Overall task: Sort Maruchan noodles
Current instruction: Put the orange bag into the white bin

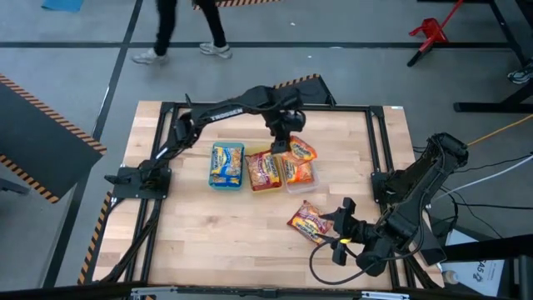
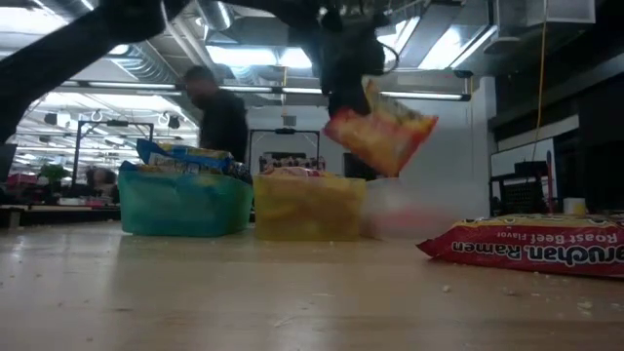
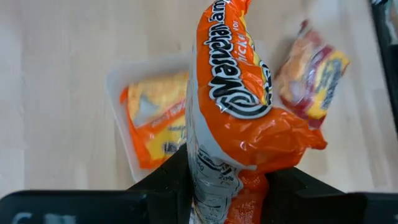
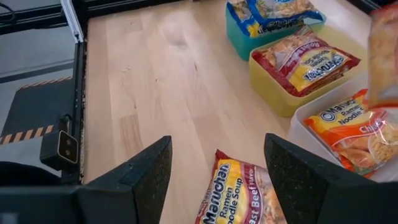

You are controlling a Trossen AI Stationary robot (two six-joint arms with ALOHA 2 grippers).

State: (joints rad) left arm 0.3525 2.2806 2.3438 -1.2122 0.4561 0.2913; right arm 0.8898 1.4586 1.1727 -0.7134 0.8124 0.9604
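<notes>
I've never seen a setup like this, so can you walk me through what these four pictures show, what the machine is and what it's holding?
This is a robot with two dark arms at a wooden table. One picture looks straight down from above, one looks level across the tabletop, and two come from cameras on the arms' wrists.

Three trays sit side by side: a green tray with blue-yellow packets, a yellow tray with red ones, and a clear tray with an orange one.

The left gripper is shut on an orange noodle packet, hanging above the clear tray. The right gripper is open, well above a red packet lying loose on the table. A person walks past behind.
</notes>
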